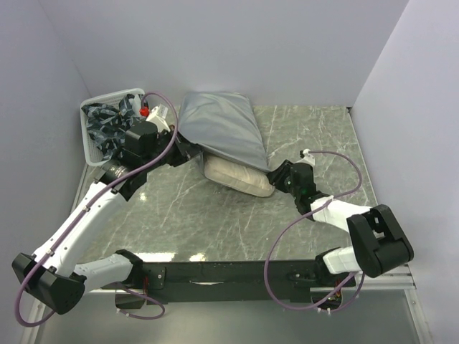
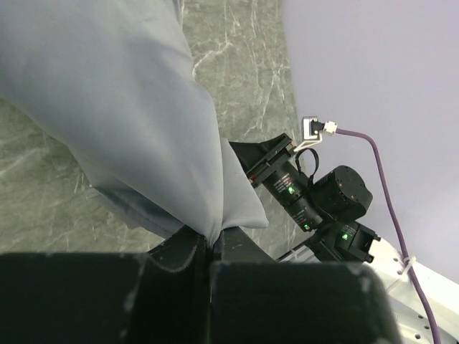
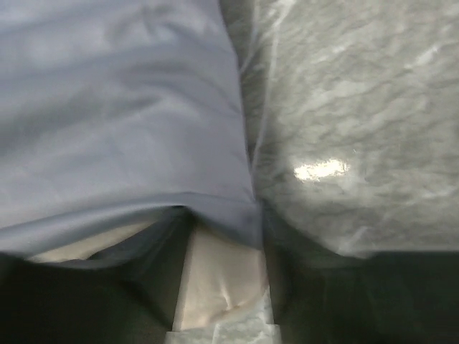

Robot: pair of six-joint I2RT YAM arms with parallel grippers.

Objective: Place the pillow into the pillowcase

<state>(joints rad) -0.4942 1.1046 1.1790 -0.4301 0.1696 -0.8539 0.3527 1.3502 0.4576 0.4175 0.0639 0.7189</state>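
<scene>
We had the top external camera high above and behind the arm bases, looking down from far enough back to take in the whole marbled table point(image 1: 215, 222) and both arms. Our left wrist camera sat hard against the pillowcase point(image 2: 122, 107), facing across the table toward the right arm point(image 2: 323, 193), while our right wrist camera looked down from very close at the cloth's hem lying over the pillow point(image 3: 219, 279). All three views shared the pillowcase's open end and the tabletop beside it.
</scene>
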